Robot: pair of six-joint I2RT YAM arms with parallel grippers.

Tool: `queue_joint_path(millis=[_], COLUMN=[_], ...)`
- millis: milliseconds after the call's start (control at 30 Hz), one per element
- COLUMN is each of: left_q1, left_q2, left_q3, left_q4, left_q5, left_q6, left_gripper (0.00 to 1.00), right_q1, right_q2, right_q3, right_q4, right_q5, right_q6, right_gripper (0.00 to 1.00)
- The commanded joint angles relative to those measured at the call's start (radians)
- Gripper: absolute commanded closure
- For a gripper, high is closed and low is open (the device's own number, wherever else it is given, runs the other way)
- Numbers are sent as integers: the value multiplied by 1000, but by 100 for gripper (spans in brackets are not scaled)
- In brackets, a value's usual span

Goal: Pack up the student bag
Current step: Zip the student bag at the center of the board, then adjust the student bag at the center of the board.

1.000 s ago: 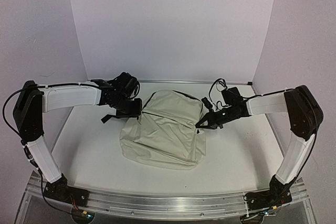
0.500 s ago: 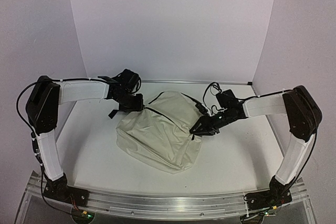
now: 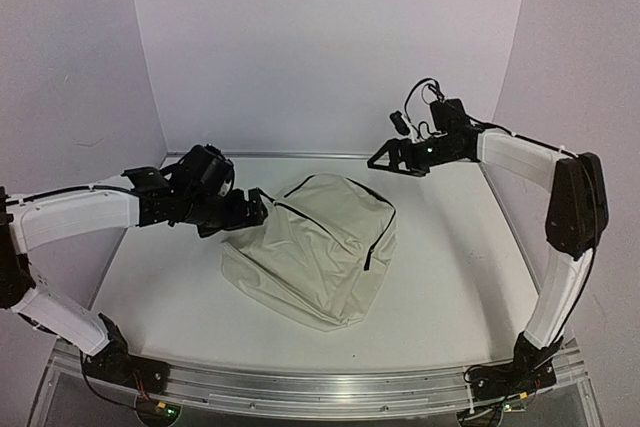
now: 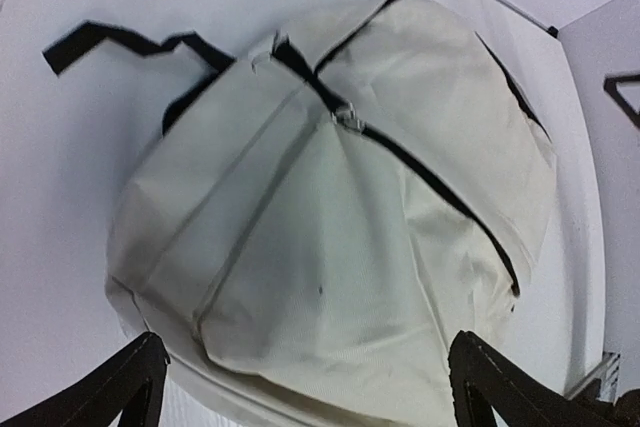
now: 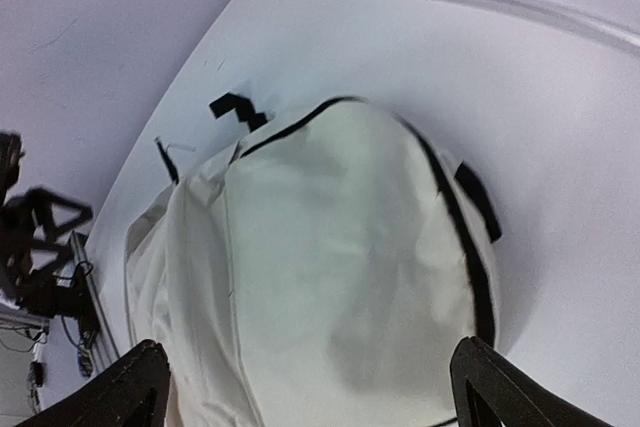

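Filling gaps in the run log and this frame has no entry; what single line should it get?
student bag: lying on table | left gripper: open, by bag's edge | right gripper: open, aloft, clear of bag

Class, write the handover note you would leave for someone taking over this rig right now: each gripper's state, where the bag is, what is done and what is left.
Left gripper: open, raised by the left edge of the student bag, holding nothing.
Right gripper: open, raised above the far right of the table, clear of the bag, holding nothing.
Bag: lying flat mid-table, one black strap trailing out beside it.
Done: the main zipper looks shut; the contents cannot be seen.
Left: check that the packing is complete, since neither arm holds the bag.
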Motion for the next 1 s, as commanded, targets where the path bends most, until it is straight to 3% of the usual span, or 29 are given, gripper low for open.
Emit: queue_joint_path(millis=[0,133,300,433,533,633,833,967], left_q1=[-77,-132,-144,-128,-54,41,185,235], left_q2=[-34,2,67,123,158,205,467,679], left_q3=[-110,-138,-163,-113,-113,-118,163,468], left_q4=[-11,-24,43,58,162,320,340,257], left_q5=[-66,-79,-44,-52,20,126,281,364], left_q6=[-212,-311,-385,-358,-323,-274,-83,42], left_gripper=[0,0,0,0,2,6,10,11], right_q1=[6,6,6,6,5,3,19,170], right_q2=[204,331,429,430,370,277,90,-20], right_q3=[194,309,331,256,144,2,-289,-431], right_q4=[-39,-44,-45,-44,-43,-42,-38,-39], right_q5=[145,154,115,68,25,6,-88,-170], right_q6=[-43,-41,-25,-39,-47,-60,-47,-52], right_gripper=[2,2,6,23,36,39,38,27])
